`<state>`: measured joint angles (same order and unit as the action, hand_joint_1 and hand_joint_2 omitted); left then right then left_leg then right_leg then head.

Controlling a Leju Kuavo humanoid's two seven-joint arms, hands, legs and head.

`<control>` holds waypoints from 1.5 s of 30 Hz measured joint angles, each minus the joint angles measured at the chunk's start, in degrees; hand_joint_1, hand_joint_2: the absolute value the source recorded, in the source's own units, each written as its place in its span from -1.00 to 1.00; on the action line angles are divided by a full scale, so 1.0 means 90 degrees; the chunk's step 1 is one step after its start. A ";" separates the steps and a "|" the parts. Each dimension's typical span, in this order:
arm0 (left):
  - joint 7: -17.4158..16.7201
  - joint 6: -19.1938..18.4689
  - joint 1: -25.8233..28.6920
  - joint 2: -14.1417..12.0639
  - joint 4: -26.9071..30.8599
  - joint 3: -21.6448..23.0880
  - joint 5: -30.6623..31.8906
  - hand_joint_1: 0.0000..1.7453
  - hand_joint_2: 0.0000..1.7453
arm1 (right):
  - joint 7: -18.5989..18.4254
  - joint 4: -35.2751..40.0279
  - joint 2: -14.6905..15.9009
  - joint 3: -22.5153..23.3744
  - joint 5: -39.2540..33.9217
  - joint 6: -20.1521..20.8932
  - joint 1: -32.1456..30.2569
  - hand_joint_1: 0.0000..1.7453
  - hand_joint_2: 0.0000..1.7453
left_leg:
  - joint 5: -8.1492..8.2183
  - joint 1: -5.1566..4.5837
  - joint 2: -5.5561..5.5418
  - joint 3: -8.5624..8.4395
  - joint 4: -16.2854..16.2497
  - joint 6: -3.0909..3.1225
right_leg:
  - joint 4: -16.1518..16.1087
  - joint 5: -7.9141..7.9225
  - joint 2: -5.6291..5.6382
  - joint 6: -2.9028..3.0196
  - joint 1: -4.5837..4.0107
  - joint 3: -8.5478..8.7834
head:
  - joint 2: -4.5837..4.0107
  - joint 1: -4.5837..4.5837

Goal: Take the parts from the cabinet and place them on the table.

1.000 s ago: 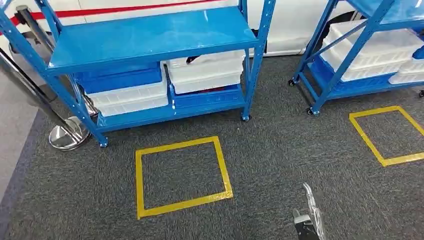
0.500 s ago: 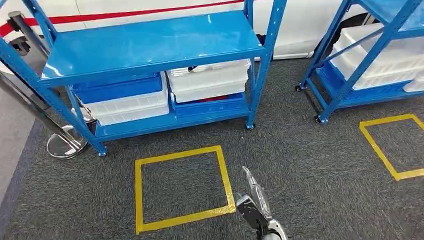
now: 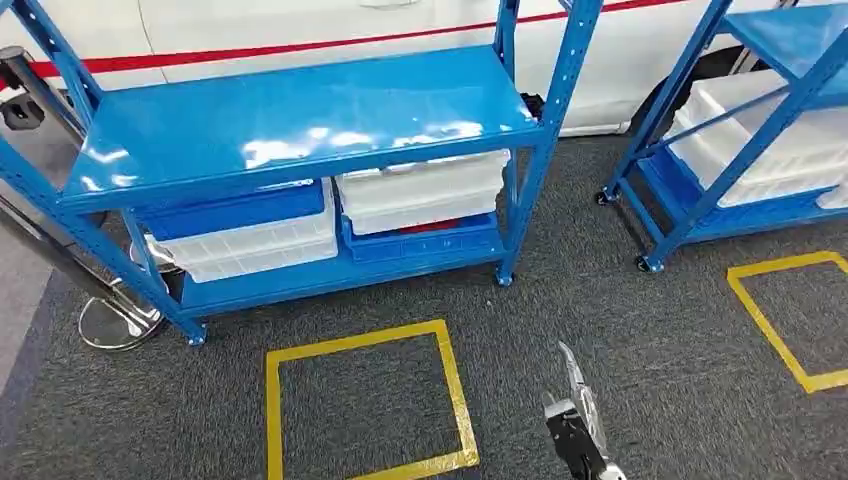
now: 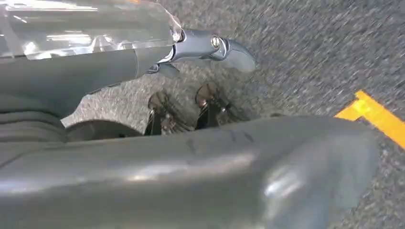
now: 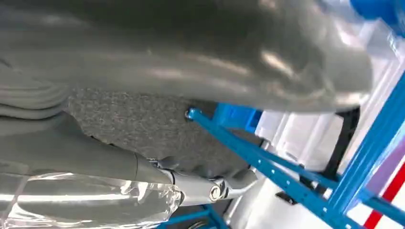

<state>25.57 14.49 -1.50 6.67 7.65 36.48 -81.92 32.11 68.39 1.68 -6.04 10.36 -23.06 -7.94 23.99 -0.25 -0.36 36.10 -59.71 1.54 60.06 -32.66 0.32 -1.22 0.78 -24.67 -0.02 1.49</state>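
Parts, if they are what the small red shape point(image 3: 430, 226) is, sit inside a blue plastic bin point(image 3: 425, 238) on the bottom shelf of the blue metal shelf cabinet point(image 3: 300, 110), in the upper left and centre of the head view. That red shape shows only as a thin strip between the blue bin and the white ribbed plastic bin point(image 3: 425, 190) stacked on it; its form cannot be made out. To the left on the same shelf, a second white ribbed bin point(image 3: 255, 245) lies under another blue bin point(image 3: 235, 208). The cabinet's glossy top shelf reflects light.

The right hand point(image 3: 578, 430) appears edge-on at the bottom centre of the head view, above the dark grey carpet point(image 3: 600, 300) and just right of a yellow tape square point(image 3: 272, 400). In its wrist view the right hand point(image 5: 167, 57) has thumb and fingers spread, with nothing between them, and blue cabinet struts point(image 5: 267, 157) beyond. The left hand point(image 4: 191, 162) is likewise spread and empty over the carpet, near a strip of yellow tape point(image 4: 372, 114).

A second blue rack point(image 3: 790, 30) with white trays point(image 3: 770, 140) stands at the upper right. A chrome stanchion base point(image 3: 115, 325) sits at the left edge.
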 joint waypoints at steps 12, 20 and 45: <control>-0.0063 -0.0015 0.0055 -0.0037 -0.0002 0.0158 0.0007 -1.00 -1.00 | -0.0211 0.0000 0.0097 0.0212 -0.0763 0.0291 -0.0215 -1.00 -1.00 | 0.0769 -0.0062 -0.0043 -0.0976 0.0112 0.0015 | 0.0089 0.0838 -0.0086 0.0162 -0.0108 -0.1405 | 0.0000 -0.0010; -0.0102 -0.0071 0.0007 -0.0134 -0.0002 0.0229 0.0058 -1.00 -1.00 | 0.0056 -0.0721 -0.0063 0.0708 -0.0789 0.0512 0.0087 -1.00 -1.00 | 0.1534 0.0026 0.0002 -0.0167 -0.1510 -0.0272 | -0.0074 0.0822 -0.0053 0.0326 -0.0013 -0.1159 | 0.0000 -0.0002; -0.0175 -0.0105 0.0014 -0.0194 0.0000 0.0326 0.0107 -1.00 -1.00 | -0.0015 -0.0915 -0.0245 0.1164 -0.0474 0.0711 0.0237 -1.00 1.00 | 0.0484 -0.0016 0.0018 -0.0670 0.0210 -0.0088 | -0.0084 0.0656 -0.0039 0.0149 -0.0080 -0.0957 | 0.0000 -0.0005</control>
<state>24.00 13.55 -1.37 4.92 7.65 39.41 -80.96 31.98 60.15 -0.52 4.44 6.10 -16.65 -5.81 28.35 -0.39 -0.19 30.07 -57.83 0.75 59.30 -26.76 -0.04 0.12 0.06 -33.28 -0.02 1.44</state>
